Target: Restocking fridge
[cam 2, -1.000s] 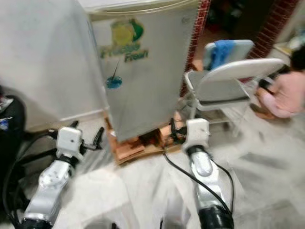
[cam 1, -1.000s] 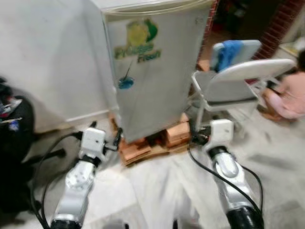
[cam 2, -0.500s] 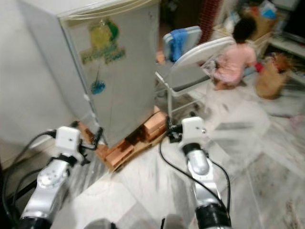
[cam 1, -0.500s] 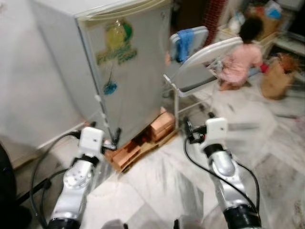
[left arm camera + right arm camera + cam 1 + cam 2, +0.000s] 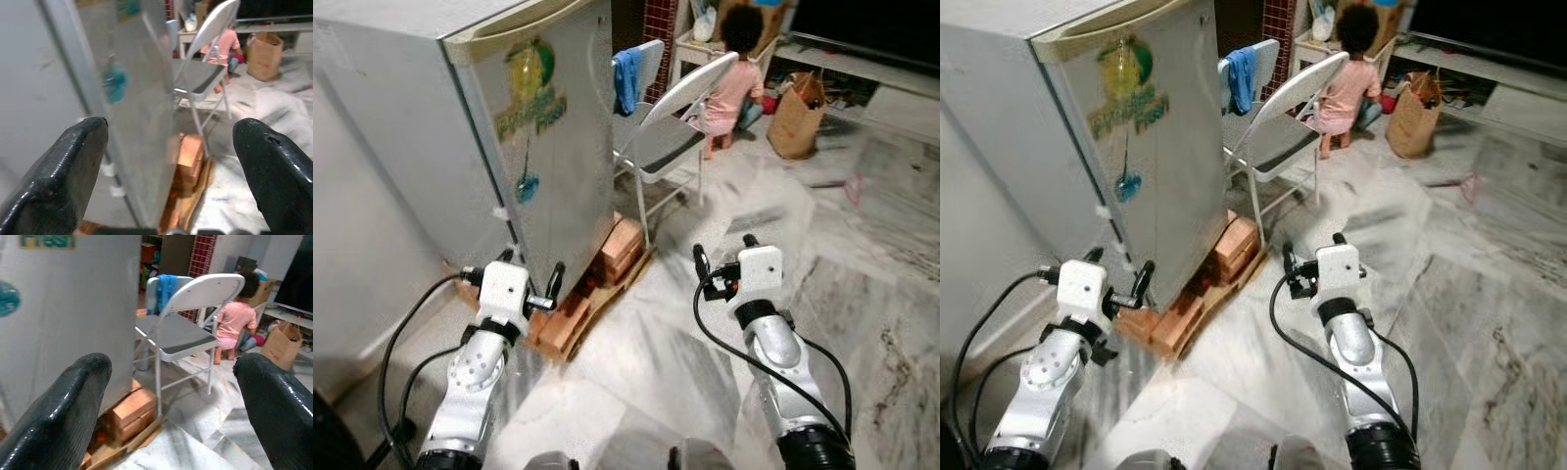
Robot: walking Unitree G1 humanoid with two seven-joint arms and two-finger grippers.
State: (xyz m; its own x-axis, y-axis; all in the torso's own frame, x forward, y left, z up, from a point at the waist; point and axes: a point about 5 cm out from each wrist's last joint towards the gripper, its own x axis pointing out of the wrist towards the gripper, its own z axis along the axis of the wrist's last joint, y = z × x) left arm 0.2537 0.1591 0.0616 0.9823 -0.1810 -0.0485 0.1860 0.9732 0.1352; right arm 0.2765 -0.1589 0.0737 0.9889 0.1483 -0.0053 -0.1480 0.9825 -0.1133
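A small grey fridge (image 5: 524, 127) with a green and yellow sticker stands with its door shut, raised on bricks (image 5: 622, 245) and a wooden pallet. My left gripper (image 5: 529, 274) is held low beside the fridge's lower corner, its fingers (image 5: 58, 171) open and empty. Over the marble floor, my right gripper (image 5: 722, 257) also stands open with nothing between its fingers (image 5: 274, 396).
A white folding chair (image 5: 666, 127) with a blue cloth (image 5: 626, 78) over it stands just right of the fridge. Beyond it a person in pink (image 5: 732, 78) sits on the floor near a brown paper bag (image 5: 795, 117). Marble floor (image 5: 862, 255) stretches to the right.
The camera has turned, so the fridge sits further left and more floor shows on the right. Both grippers stay open in about the same pose.
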